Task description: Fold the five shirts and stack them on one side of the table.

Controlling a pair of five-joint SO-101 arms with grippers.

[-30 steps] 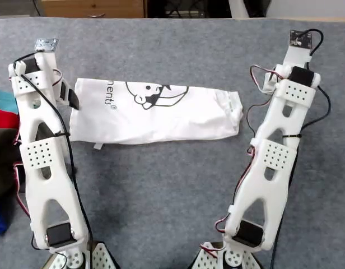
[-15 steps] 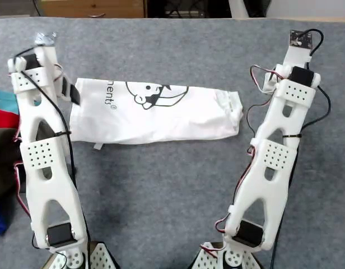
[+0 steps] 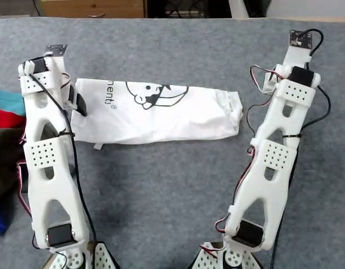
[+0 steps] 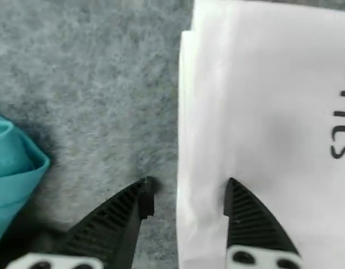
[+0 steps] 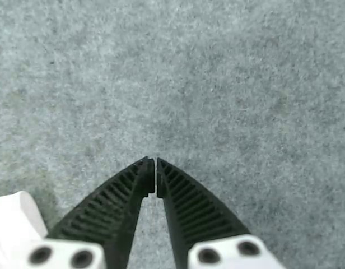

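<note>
The white cotton shirt (image 3: pixel 155 112), folded into a long narrow band, lies flat across the far half of the grey felt-like surface (image 3: pixel 172 185), between the two arms. Its cloth is a little wrinkled at the end near the right arm. On the top side there is a black drawing and, toward the left end, some black letters; part of these letters shows also in the left wrist view. A small white tab (image 3: pixel 98 146) sticks out from the long edge that is nearer to the arm bases.

The left gripper (image 4: pixel 189 190) has its fingers open over the shirt's short left edge: one finger above the white cloth, the other above the grey surface. The right gripper (image 5: pixel 155 168) has its fingers closed with nothing between them, above bare grey surface.

A pile of coloured cloths (image 3: pixel 4 129), teal, red and dark, lies at the left border of the surface.
</note>
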